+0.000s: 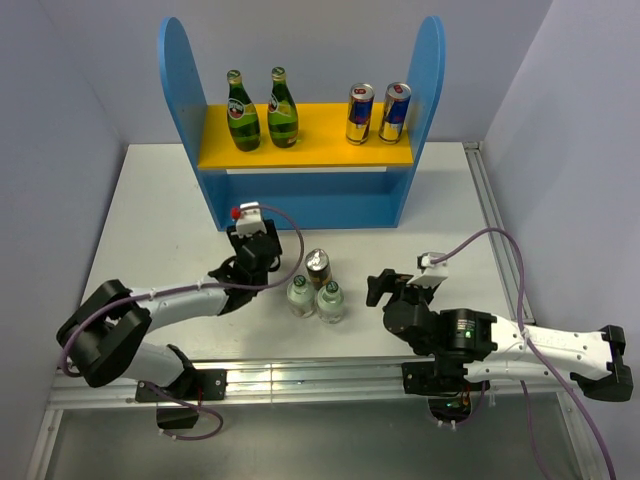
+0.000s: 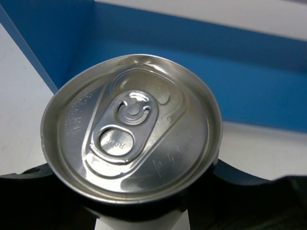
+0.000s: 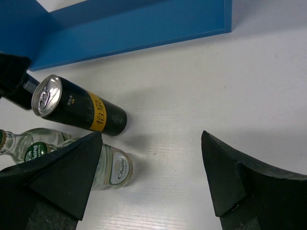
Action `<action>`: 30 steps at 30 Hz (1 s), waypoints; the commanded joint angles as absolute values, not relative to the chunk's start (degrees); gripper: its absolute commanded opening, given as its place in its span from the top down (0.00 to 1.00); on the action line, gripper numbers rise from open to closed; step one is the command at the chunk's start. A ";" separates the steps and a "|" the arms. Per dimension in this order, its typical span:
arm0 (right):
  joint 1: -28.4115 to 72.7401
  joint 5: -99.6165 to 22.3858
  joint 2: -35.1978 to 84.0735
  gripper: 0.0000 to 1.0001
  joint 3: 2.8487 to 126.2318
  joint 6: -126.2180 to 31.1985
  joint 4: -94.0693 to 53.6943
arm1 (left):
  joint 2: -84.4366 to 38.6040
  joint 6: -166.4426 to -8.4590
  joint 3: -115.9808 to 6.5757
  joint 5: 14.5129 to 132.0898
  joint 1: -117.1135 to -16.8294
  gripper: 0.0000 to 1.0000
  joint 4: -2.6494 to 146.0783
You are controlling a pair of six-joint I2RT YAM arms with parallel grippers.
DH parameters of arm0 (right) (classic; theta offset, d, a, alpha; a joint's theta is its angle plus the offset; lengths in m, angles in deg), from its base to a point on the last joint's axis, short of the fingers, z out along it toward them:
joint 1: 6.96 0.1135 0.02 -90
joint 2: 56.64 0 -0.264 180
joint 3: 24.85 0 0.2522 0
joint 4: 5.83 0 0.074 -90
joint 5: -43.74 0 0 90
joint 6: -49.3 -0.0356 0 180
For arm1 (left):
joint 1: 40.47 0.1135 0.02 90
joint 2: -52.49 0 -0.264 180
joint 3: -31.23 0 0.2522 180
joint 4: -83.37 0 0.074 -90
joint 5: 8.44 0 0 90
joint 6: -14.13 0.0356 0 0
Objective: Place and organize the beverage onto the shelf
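My left gripper [image 1: 258, 245] hangs just in front of the blue shelf [image 1: 180, 80] and is shut on a dark can. The left wrist view shows the can's silver top [image 2: 132, 127] between the black fingers [image 2: 43, 191]. The arm hides this can in the top view. A second dark can with a gold band [image 1: 318, 268] and two clear bottles [image 1: 300, 296] [image 1: 330, 301] stand together mid-table. My right gripper [image 1: 392, 286] is open and empty to their right. Two green bottles [image 1: 241, 112] [image 1: 282, 109] stand on the yellow board [image 1: 315, 140].
Two blue-and-silver cans [image 1: 359, 114] [image 1: 394, 112] stand on the right half of the yellow board. The right wrist view shows the standing dark can [image 3: 79, 110], a clear bottle [image 3: 110, 167] and the shelf's blue base [image 3: 134, 24]. Grey walls enclose the table.
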State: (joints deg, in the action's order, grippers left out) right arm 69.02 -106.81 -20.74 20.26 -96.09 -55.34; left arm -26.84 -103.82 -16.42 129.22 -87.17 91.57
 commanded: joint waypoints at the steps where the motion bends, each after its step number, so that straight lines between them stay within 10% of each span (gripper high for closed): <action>1: 69.41 -109.71 -21.92 0.09 19.14 -95.45 -52.11 | -29.50 -97.59 -21.28 127.81 -82.50 1.00 105.44; 30: 69.24 -110.86 -19.73 0.09 13.96 -90.62 -41.74 | -57.81 -74.11 -26.30 124.98 -72.03 1.00 156.19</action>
State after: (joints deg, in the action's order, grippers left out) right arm 69.02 -108.21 -20.35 14.51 -91.39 -45.11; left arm -57.88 -76.80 -22.61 125.33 -72.81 138.38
